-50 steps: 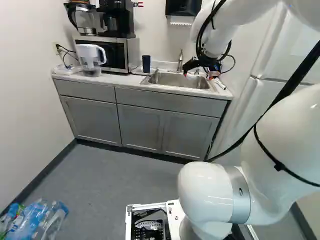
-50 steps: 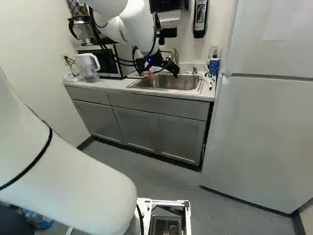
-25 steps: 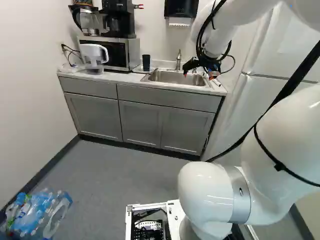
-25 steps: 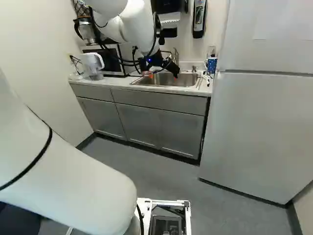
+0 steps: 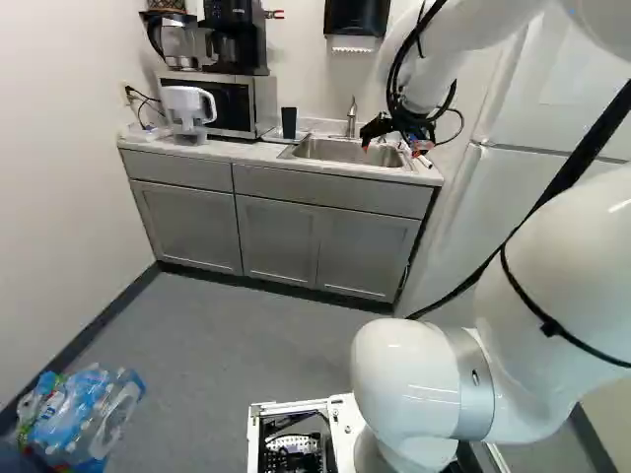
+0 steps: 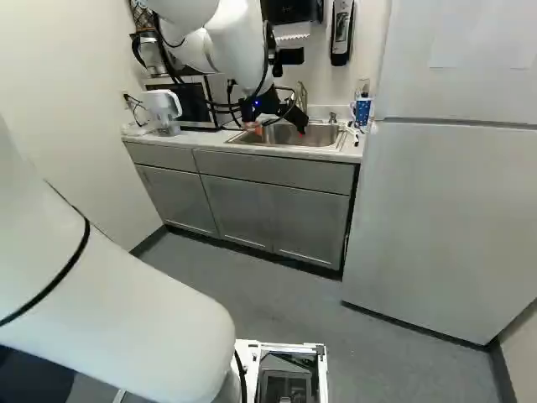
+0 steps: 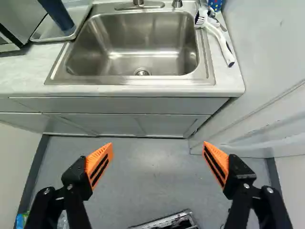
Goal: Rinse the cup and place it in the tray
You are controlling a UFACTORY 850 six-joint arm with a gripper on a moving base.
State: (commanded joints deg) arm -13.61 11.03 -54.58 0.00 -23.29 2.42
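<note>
The refrigerator (image 6: 445, 210) stands beside the claw (image 6: 279, 131). The grey cabinet (image 5: 276, 239) lies ahead of the claw, with the steel sink (image 7: 142, 43) set in its top, also ahead. The tray (image 7: 45, 34) is ahead of the claw too, off to the side away from the refrigerator. The claw itself gapes wide, its orange pads (image 7: 101, 160) far apart with nothing between them. Upright in the tray, ahead of the claw, is the dark blue cup (image 7: 56, 13). The white-handled brush (image 7: 220, 39) lies ahead, on the claw's refrigerator side.

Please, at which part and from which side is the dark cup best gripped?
I would grip the cup by its side wall, below the rim, from the front: it stands upright, and the microwave is close at one side.
</note>
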